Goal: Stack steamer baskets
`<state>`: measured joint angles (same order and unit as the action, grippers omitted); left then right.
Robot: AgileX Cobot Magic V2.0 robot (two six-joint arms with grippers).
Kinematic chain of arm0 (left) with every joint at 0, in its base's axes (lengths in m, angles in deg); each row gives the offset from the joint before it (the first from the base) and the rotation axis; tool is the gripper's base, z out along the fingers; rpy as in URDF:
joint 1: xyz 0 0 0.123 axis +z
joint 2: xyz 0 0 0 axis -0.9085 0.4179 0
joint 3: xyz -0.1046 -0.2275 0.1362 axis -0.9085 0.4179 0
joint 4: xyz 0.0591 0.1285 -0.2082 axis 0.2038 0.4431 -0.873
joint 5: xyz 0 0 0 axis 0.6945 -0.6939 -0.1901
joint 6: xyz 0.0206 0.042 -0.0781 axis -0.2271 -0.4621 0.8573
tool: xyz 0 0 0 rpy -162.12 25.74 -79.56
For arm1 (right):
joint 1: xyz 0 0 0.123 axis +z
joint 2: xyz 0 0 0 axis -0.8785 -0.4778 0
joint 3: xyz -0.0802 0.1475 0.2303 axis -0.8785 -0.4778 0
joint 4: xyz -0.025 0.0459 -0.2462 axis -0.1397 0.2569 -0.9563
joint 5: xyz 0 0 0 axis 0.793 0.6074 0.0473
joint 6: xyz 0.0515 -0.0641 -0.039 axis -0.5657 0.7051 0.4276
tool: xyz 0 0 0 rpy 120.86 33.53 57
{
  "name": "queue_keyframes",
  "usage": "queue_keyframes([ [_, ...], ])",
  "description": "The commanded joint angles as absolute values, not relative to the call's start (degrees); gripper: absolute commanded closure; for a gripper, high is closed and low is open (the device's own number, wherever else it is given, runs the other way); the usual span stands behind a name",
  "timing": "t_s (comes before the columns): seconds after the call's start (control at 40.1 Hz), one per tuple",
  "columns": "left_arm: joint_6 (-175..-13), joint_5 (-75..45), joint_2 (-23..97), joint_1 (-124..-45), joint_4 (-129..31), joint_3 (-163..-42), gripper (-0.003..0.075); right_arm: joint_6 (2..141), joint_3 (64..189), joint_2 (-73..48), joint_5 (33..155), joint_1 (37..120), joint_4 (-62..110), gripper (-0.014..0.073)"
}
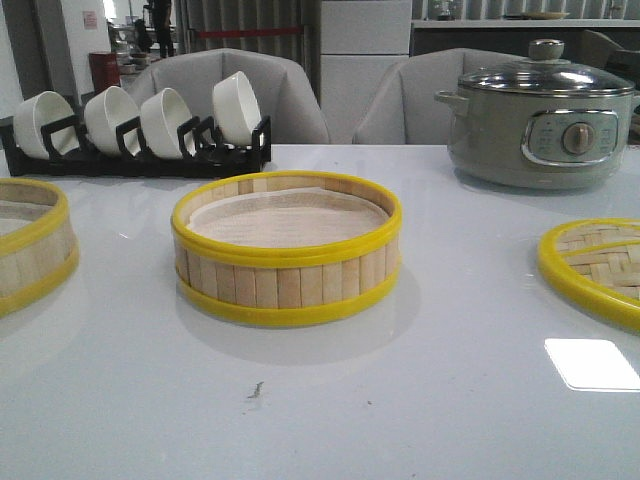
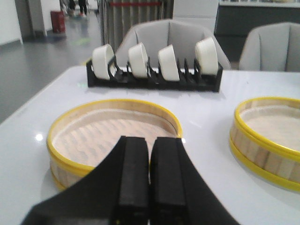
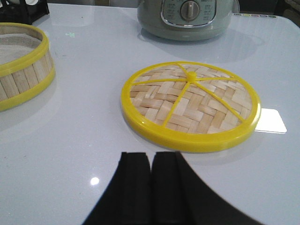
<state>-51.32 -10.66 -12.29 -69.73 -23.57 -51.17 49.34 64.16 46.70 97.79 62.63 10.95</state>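
Worktop (image 1: 400,400), white and glossy, bearing all items. Pot (image 1: 540,125) at 2 o'clock, rack (image 1: 140,150) of bowls (image 1: 236,105) at 10 o'clock.

Centre basket (image 1: 286,250) at mid-worktop, upright, open top. Left basket (image 1: 30,250) at 9 o'clock, cut by the front view's edge, well apart from the centre one. Lid (image 1: 595,268) at 3 o'clock, lying flat, also cut by the edge. Nothing stacked yet.

Left end effector (image 2: 149,187): fingers pressed together, holding nothing, poised just short of the left basket (image 2: 115,136). Right end effector (image 3: 151,187): likewise closed and empty, near the lid (image 3: 190,105), not touching.

Step in hand, as judged: the start, before any grasp. Next move probably calls for opening the left fingers, gripping the left basket's rim, lifting it and setting it squarely on the centre basket; lid last.

Front view: whole layout, no arms visible. Left wrist view: most of the left basket and its slatted floor. Right wrist view: the full lid with yellow spokes over the weave.
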Motion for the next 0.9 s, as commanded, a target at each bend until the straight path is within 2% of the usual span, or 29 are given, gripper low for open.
queue_keyframes([
  [0.0, -51.22, -12.51, -1.42, -72.68, -23.56, -65.59, 0.0635, 49.65, 64.98, 47.89, 93.06, 62.7, 10.7, 0.0541],
  [0.225, -51.22, -35.17, 20.91, -75.62, -19.01, -99.05, 0.0635, 49.65, 64.98, 47.89, 93.06, 62.7, 10.7, 0.0541],
  [0.35, -51.22, -45.6, 28.28, -75.62, -17.99, -110.96, 0.0635, 49.65, 64.98, 47.89, 93.06, 62.7, 10.7, 0.0541],
  [0.474, -51.22, -50.96, 31.11, -75.62, -17.7, -115.49, 0.0635, 49.65, 64.98, 47.89, 93.06, 62.7, 10.7, 0.0541],
  [0.874, -51.22, -47.17, 34.74, -75.62, -21.43, -115.5, 0.0635, 49.65, 64.98, 47.89, 93.06, 62.7, 10.7, 0.0541],
])
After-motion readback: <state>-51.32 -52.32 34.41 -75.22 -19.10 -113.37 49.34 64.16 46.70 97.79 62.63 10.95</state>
